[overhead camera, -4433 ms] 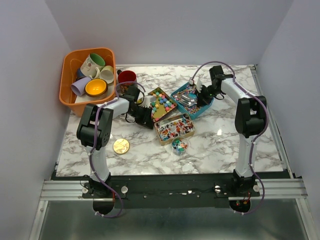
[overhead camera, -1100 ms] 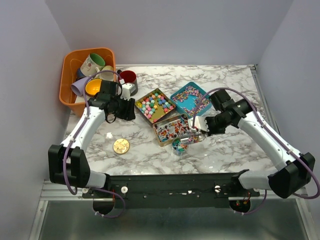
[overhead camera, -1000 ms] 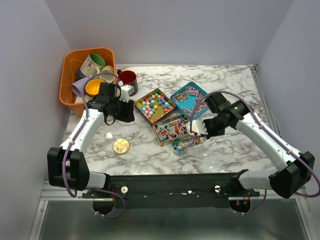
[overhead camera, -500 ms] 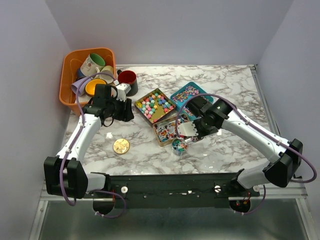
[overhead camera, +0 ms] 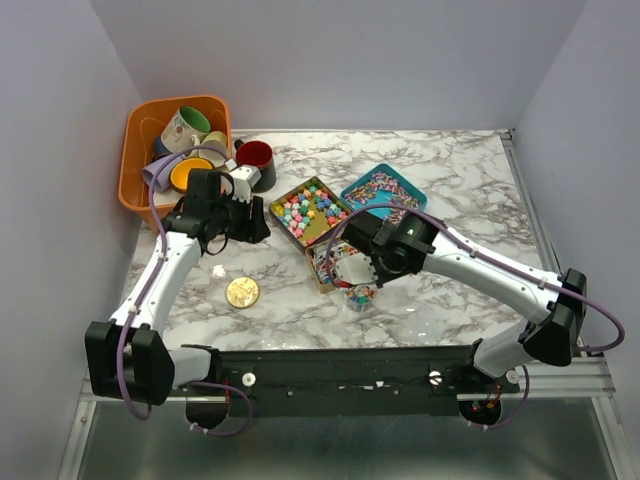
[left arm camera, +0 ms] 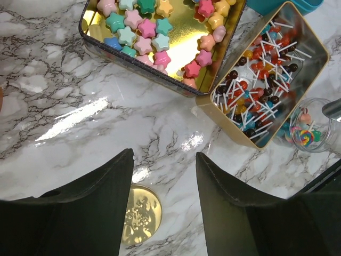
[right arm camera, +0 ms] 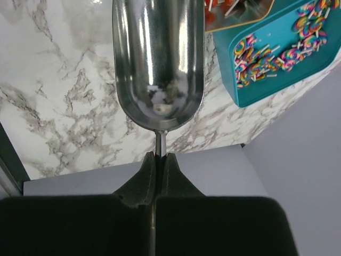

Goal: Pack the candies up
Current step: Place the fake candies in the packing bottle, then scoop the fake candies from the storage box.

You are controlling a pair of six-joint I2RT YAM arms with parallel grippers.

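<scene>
Right gripper is swinging in since a second ago — clamping the scoop behind the jar; left gripper is hanging parted, empty. Next, likely: dipping for candies.

White grey-veined marble tabletop, glossy w/ glare spots; plain pale grey walls on 3 sides; aluminium frame rail at near edge.

No word, brand or number reads clearly from where I stand; the gold lid lying on the counter bears an embossed mark; it is too blurred to make out.
</scene>
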